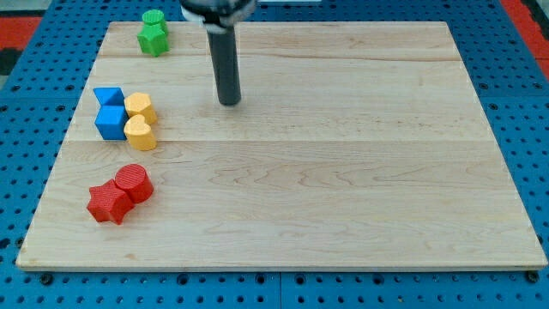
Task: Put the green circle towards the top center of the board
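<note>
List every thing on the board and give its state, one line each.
my tip: on bare board, touching no block, to the view's right of the yellow pair.
green blocks: two touching, top left corner; shapes unclear.
blue blocks: two touching, left edge.
yellow blocks: two touching, against the blue ones' right side.
red blocks: two touching, lower left.
board: flat.

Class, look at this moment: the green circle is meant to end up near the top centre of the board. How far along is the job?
Done: nothing visible; the green circle sits at the board's top-left corner, touching another green block. In hand: my tip stands apart from both, to the view's right and lower. Left: get behind the circle and push it right to the top centre.
</note>
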`<state>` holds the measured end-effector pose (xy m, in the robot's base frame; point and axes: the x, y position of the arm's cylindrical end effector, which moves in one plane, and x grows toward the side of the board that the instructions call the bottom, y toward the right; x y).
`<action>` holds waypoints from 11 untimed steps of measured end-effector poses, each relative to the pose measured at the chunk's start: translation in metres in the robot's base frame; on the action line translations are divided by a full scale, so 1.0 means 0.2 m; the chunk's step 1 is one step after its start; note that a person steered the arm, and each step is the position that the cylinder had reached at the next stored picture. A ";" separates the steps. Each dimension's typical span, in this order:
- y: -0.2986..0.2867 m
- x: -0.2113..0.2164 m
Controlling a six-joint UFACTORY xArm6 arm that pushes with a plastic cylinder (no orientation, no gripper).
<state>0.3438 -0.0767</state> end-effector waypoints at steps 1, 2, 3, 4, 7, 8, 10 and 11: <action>-0.30 -0.12; -0.47 -0.12; -0.60 -0.18; -1.00 -0.37; -0.80 -0.76; -0.29 -0.76; 0.57 -0.59; 0.91 -0.64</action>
